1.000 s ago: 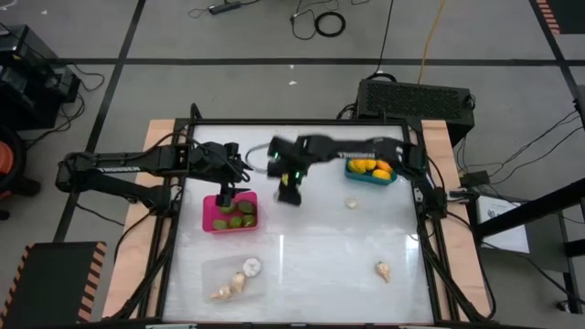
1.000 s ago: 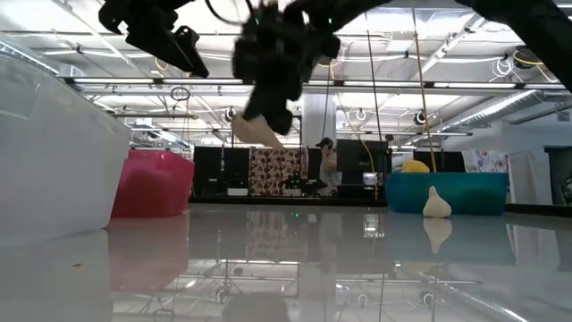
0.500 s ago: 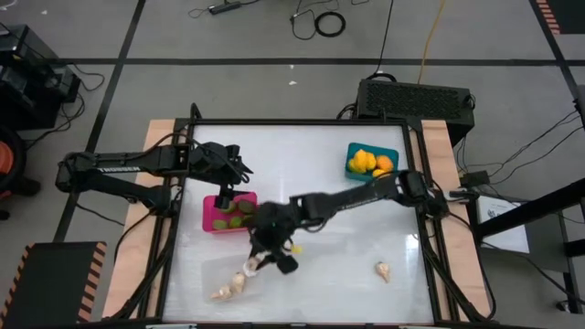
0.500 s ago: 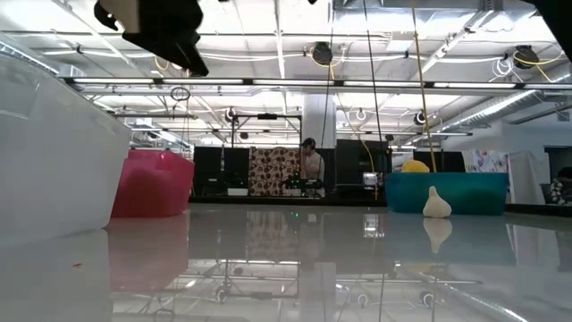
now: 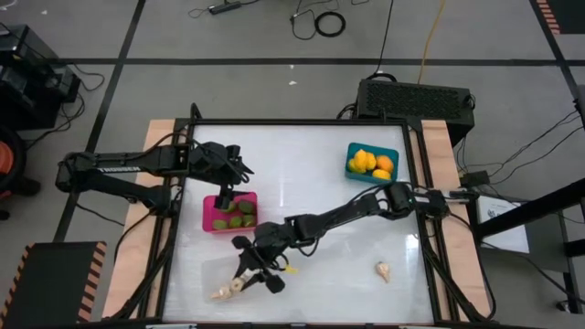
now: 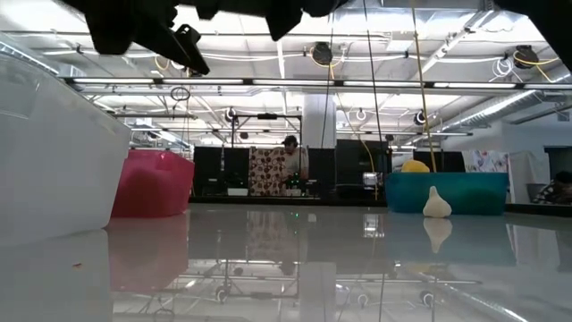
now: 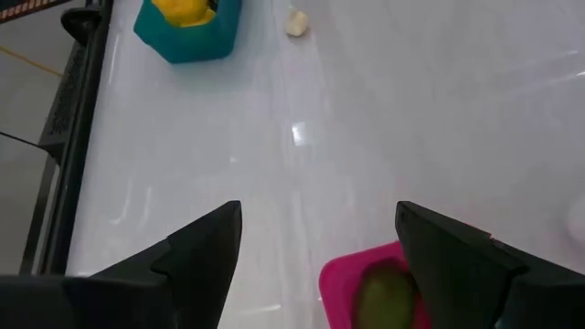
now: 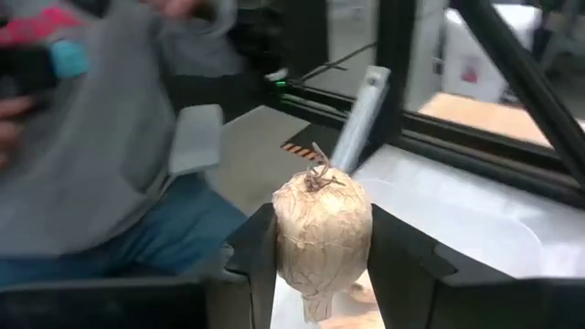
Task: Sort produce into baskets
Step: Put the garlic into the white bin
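My right gripper (image 5: 249, 276) is shut on a whitish garlic bulb (image 8: 322, 239) above the clear basket (image 5: 212, 272) at the near left, which holds other bulbs (image 5: 222, 292). My left gripper (image 5: 224, 193) is open and empty above the far edge of the pink basket (image 5: 212, 219), where olive-green fruits (image 5: 239, 217) lie. The teal basket (image 5: 352, 170) at the far right holds yellow-orange fruits (image 5: 370, 163). One bulb (image 5: 382, 270) lies on the table at the near right. Another bulb (image 7: 296, 23) lies near the teal basket. My right gripper pinches the garlic bulb by its two opposite sides (image 8: 285, 239) between its two fingers (image 8: 259, 251). The bulb's dry root end (image 8: 319, 174) points away from the wrist. The bulb is lifted clear, over the clear basket.
My right arm (image 5: 352, 210) stretches across the middle of the table from the right. Beyond the near left edge a person in a grey sleeve (image 8: 101, 137) shows in the right wrist view. In the low view the clear basket (image 6: 54, 152) stands close at the left.
My right gripper has carried the garlic bulb from the far middle of the table toward the near left edge and now hangs over the clear basket, still shut on the bulb.
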You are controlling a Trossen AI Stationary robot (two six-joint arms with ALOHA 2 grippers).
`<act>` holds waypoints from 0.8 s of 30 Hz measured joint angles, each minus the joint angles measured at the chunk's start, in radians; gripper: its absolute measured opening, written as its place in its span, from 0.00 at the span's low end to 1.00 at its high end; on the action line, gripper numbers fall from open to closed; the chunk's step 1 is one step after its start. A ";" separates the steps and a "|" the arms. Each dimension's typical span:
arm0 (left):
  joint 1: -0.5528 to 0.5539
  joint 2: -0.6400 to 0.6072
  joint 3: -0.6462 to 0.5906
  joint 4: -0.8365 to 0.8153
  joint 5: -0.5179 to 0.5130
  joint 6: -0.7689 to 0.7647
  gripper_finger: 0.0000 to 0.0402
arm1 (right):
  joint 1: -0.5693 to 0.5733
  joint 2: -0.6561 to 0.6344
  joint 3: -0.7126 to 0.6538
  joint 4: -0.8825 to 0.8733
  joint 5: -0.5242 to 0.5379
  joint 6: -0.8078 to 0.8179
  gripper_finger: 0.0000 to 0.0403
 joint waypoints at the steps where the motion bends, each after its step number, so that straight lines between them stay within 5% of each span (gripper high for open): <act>1: 0.000 0.000 0.000 -0.001 0.006 0.000 0.74 | 0.000 0.006 0.000 0.009 0.027 0.027 0.33; 7: 0.000 0.000 0.000 -0.018 0.014 -0.016 0.74 | 0.000 0.006 -0.001 -0.075 0.219 0.114 0.42; 16: 0.000 0.000 0.000 -0.020 0.014 -0.021 0.74 | -0.005 -0.002 0.001 -0.200 0.208 0.251 0.60; 24: 0.000 0.000 0.000 -0.018 0.014 -0.021 0.74 | -0.022 -0.068 0.070 -0.694 0.134 0.417 0.61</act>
